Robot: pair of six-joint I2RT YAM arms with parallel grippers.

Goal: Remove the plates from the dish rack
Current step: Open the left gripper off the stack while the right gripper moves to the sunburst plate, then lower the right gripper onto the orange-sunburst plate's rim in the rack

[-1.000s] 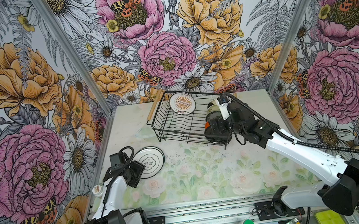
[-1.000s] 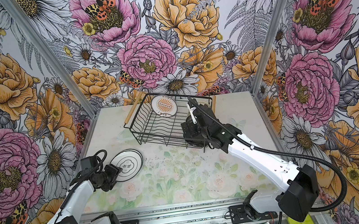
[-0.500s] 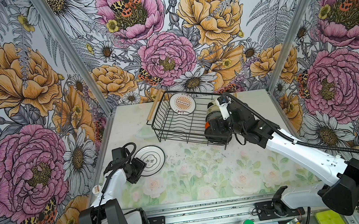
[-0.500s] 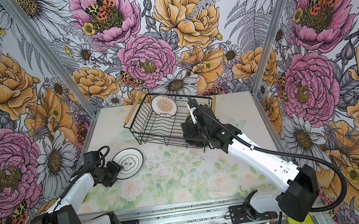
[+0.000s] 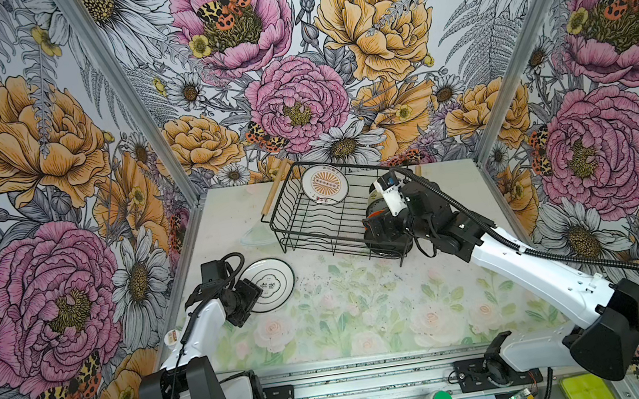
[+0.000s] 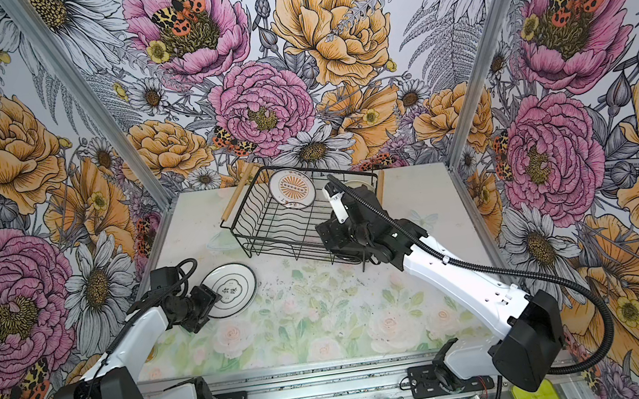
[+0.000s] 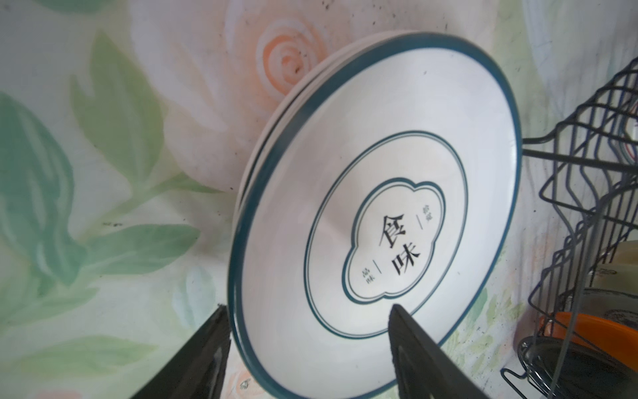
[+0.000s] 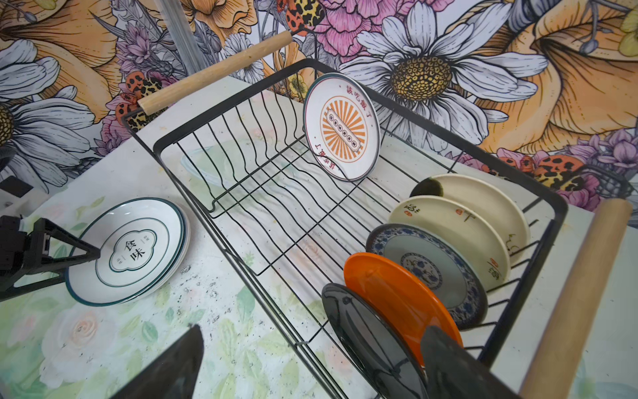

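While dish rack [image 5: 312, 224] lies diagonally, plates [image 8: 390, 293] edgewise, left hand [image 7: 307, 307] wide, right hand [image 8: 314, 330] wide

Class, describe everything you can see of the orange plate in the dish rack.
The orange plate is plain, round and glossy. It stands on edge, leaning, in a slot of the dish rack, between a black plate and a blue-patterned plate. One finger of the open right gripper hides part of its lower rim.
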